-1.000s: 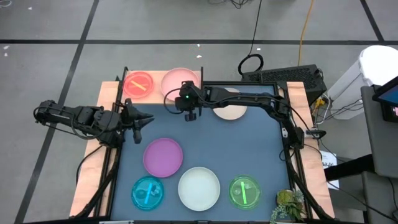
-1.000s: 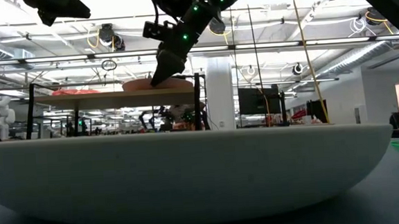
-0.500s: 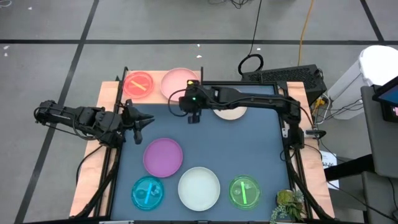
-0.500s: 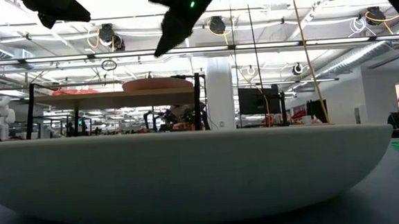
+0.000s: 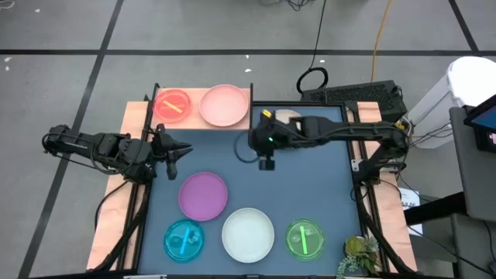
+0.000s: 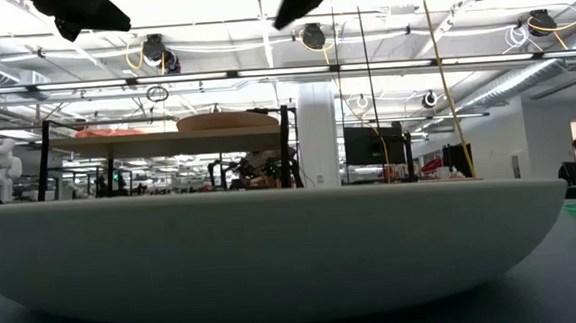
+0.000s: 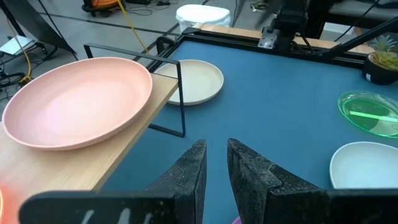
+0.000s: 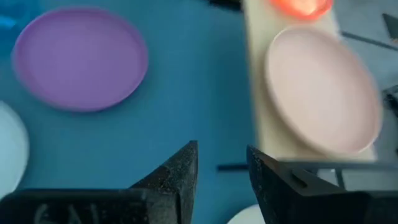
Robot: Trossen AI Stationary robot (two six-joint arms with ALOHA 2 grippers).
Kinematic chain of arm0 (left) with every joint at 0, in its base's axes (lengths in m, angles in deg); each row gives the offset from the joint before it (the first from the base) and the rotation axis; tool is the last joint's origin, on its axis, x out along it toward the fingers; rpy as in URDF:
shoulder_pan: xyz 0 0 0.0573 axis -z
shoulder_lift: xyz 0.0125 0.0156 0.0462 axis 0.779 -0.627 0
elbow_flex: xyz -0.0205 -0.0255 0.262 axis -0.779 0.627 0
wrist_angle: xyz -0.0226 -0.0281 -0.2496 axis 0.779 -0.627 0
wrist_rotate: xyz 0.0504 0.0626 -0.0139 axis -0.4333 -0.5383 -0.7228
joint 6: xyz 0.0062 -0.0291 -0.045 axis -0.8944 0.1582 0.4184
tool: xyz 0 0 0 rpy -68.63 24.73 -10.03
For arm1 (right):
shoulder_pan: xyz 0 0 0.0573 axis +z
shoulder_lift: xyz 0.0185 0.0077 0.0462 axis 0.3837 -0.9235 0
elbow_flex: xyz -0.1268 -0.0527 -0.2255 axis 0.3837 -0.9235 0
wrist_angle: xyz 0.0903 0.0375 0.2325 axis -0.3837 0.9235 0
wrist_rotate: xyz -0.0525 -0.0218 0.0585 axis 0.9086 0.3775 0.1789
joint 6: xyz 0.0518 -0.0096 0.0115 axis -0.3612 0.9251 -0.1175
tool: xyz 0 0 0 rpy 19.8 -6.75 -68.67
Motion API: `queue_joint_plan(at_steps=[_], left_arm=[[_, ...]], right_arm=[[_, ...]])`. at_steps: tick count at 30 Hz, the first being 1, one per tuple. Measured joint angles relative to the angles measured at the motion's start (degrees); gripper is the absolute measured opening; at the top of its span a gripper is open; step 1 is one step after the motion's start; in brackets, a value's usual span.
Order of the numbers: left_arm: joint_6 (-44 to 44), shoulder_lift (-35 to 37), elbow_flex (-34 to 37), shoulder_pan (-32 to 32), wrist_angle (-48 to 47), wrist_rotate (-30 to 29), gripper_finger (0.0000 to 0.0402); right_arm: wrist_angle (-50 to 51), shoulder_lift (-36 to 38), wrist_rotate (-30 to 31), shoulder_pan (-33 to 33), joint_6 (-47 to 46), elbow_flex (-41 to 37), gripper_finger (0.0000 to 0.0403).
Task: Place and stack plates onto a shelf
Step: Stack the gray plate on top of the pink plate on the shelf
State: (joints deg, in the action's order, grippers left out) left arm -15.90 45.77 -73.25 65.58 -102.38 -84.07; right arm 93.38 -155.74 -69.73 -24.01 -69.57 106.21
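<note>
the pink plate [image 5: 224, 105] sits on the shelf [image 5: 242, 118] at about eleven o'clock on the bench [image 5: 318, 186], just beside the orange plate [image 5: 173, 105]. the right gripper [image 5: 266, 163] hangs over bare bench near the middle, fingers [image 8: 176, 174] slightly spread and holding nothing. the left gripper [image 5: 177, 152] waits at nine o'clock, fingers [image 7: 188, 174] slightly spread.

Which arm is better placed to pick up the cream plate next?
Right, probably. The right claw hangs empty and open just beside the cream plate. The left claw waits at the table's left edge, nearer the purple plate.
</note>
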Motion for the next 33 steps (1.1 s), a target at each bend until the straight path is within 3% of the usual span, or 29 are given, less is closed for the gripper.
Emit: queue_joint_plan(at_steps=[9,15,21,33], left_arm=[[0.3,-0.4,0.0,0.0,0.6,0.2,0.0072],[0.1,-2.2,0.0,0.0,1.0,0.2,0.0072],[-0.3,-3.9,0.0,0.0,1.8,0.2,0.0072],[-1.2,-6.8,0.0,0.0,4.3,0.2,0.0072]], right_arm=[[-18.8,16.5,-0.2,4.6,-6.7,-29.0,0.0118],[-27.4,23.5,-1.2,8.4,-10.0,-41.7,0.0118],[-29.9,24.5,-4.7,12.7,-12.5,-46.9,0.0118],[-35.2,20.9,-6.3,22.3,-10.6,-47.5,0.0118]])
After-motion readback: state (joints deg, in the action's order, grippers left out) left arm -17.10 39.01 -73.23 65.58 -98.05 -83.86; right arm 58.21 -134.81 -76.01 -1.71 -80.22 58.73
